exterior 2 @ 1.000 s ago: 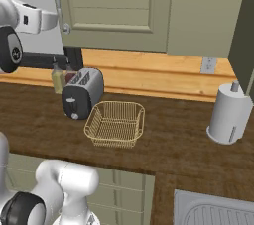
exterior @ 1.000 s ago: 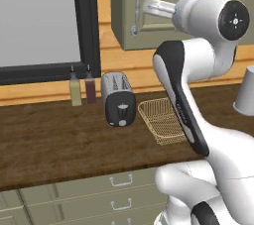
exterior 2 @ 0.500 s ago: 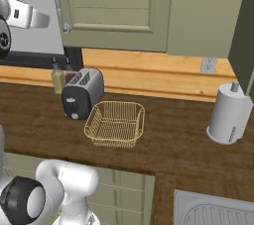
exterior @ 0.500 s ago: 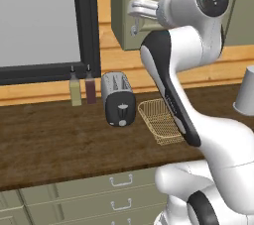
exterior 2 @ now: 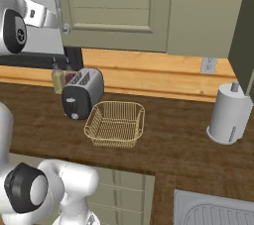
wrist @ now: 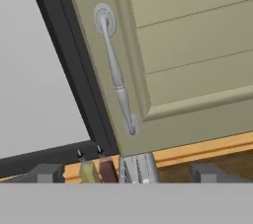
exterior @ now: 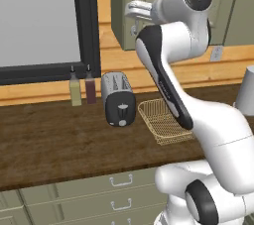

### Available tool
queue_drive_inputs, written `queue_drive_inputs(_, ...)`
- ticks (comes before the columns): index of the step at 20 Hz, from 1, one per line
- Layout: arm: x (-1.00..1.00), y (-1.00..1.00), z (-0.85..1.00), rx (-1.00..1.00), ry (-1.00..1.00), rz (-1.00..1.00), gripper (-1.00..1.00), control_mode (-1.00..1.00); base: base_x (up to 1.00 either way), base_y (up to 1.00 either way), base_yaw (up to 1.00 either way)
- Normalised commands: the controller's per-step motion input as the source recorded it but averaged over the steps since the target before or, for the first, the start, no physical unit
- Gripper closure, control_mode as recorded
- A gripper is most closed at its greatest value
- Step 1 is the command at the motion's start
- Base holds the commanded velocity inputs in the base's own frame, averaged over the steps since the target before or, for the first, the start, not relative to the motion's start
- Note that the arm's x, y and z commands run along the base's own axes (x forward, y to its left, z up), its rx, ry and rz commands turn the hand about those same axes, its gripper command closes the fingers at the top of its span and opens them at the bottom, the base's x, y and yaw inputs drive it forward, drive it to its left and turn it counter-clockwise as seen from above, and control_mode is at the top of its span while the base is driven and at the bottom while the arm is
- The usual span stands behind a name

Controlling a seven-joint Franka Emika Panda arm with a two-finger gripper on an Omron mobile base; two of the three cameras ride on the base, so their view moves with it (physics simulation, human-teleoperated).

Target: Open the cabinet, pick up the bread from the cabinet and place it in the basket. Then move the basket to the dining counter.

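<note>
On the dark wood table [exterior: 49, 144], two bottles [exterior: 82, 86], a toaster [exterior: 118, 98] and the empty basket [exterior: 162, 121] are sitting in a row, while above them the fingers [wrist: 49, 172] are standing apart before the closed cabinet [wrist: 197, 45] and its handle [wrist: 117, 77].

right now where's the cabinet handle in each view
Left base view: cabinet handle at top centre, partly behind the arm.
Right base view: top left, on the door's left edge.
Hand view: left of centre, running slantwise.
Shared landmark: the toaster below it.
</note>
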Motion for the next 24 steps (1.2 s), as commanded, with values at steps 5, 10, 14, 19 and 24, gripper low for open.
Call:
queue_drive_inputs(5, 0.66, 0.0, 0.01, 0.0, 0.01, 0.01, -1.0, -1.0, 0.0, 0.0, 0.0)
queue_drive_inputs(10, 0.47, 0.0, 0.01, 0.0, 0.0, 0.02, -1.0, -1.0, 0.0, 0.0, 0.0)
queue_drive_inputs(14, 0.42, 0.0, 0.0, 0.0, 0.0, 0.01, -1.0, -1.0, 0.0, 0.0, 0.0)
queue_drive_inputs(19, 0.34, 0.0, 0.0, 0.0, -0.02, 0.02, -1.0, -1.0, 0.0, 0.0, 0.0)
queue_drive_inputs(24, 0.41, 0.0, 0.0, 0.0, -0.02, 0.02, -1.0, -1.0, 0.0, 0.0, 0.0)
